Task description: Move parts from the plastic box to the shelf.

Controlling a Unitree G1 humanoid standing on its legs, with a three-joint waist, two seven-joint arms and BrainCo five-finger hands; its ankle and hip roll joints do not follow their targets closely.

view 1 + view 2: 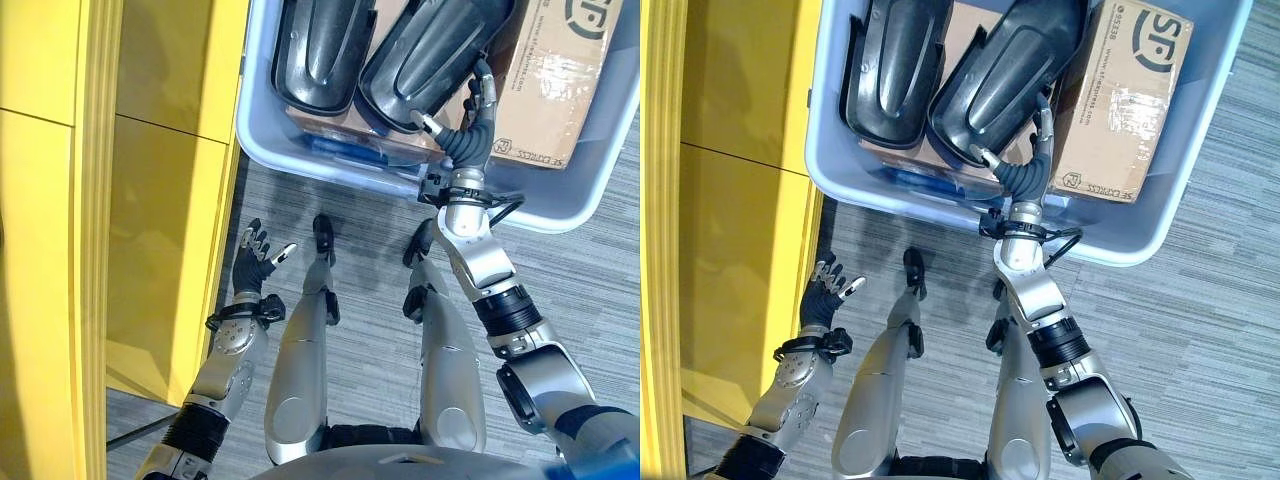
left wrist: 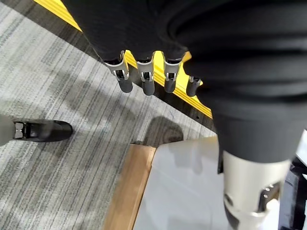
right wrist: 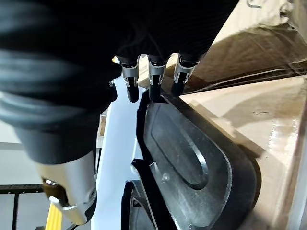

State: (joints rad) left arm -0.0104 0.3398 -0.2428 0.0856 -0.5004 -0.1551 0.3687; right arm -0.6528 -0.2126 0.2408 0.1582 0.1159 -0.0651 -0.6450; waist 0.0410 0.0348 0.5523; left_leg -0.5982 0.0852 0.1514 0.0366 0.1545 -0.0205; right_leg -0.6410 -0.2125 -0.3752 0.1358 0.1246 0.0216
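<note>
A pale blue plastic box (image 1: 330,175) stands on the floor and holds two black moulded parts side by side. My right hand (image 1: 468,135) reaches over the box's near wall to the near end of the right part (image 1: 425,55). Its fingers (image 3: 151,81) are straight, their dark tips lie against that part's rim (image 3: 192,158), and the thumb (image 1: 430,125) is spread apart. The left part (image 1: 318,55) lies untouched. My left hand (image 1: 255,262) hangs open over the floor beside the yellow shelf (image 1: 160,150), holding nothing.
A taped cardboard carton (image 1: 555,80) lies in the box to the right of the parts, and more cardboard and a blue item (image 1: 345,150) lie beneath them. The yellow shelf runs along the left side. Grey striped carpet (image 1: 590,300) covers the floor.
</note>
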